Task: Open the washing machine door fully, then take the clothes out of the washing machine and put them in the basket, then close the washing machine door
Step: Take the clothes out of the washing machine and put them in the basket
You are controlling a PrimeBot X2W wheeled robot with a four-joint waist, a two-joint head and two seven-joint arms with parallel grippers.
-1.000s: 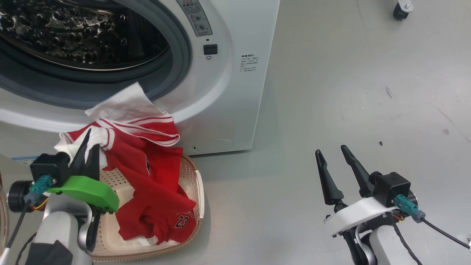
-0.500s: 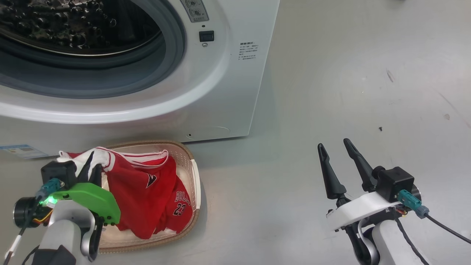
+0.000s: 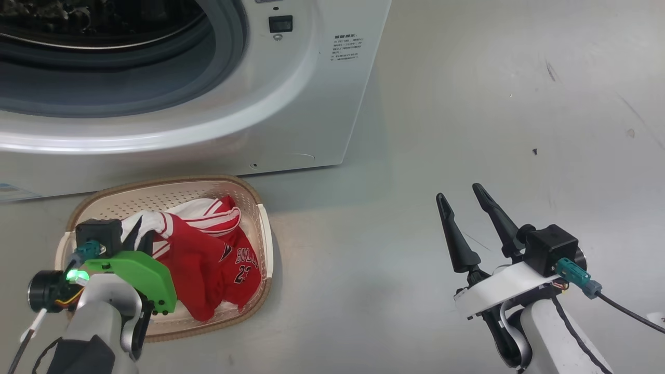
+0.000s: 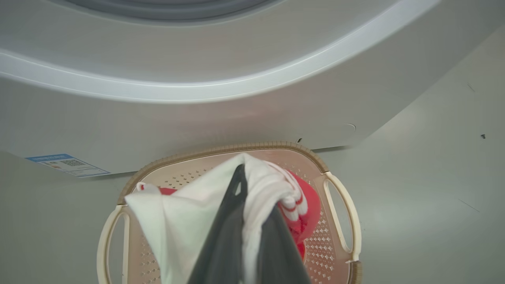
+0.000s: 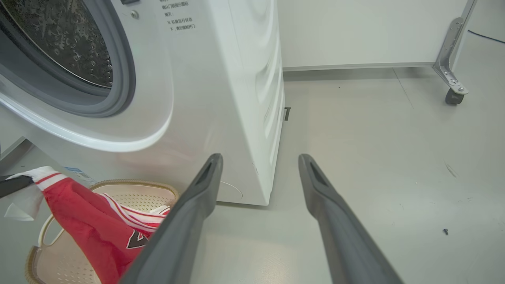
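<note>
Lowered clear of the washing machine (image 3: 311, 104), the clothes (image 3: 208, 254) now settle into the basket (image 3: 156, 188), left gripper (image 3: 140, 234) clamped on them (release likely comes next); right gripper (image 3: 459, 193) waits, jaws spread, empty.

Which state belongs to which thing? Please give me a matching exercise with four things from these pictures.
Things:
1. left gripper
2. right gripper
3. basket
4. washing machine

States:
A. open, above the floor
B. standing on the floor, in front of the machine
C. shut on the clothes
D. drum mouth uncovered

Pairs: 1-C, 2-A, 3-B, 4-D.
</note>
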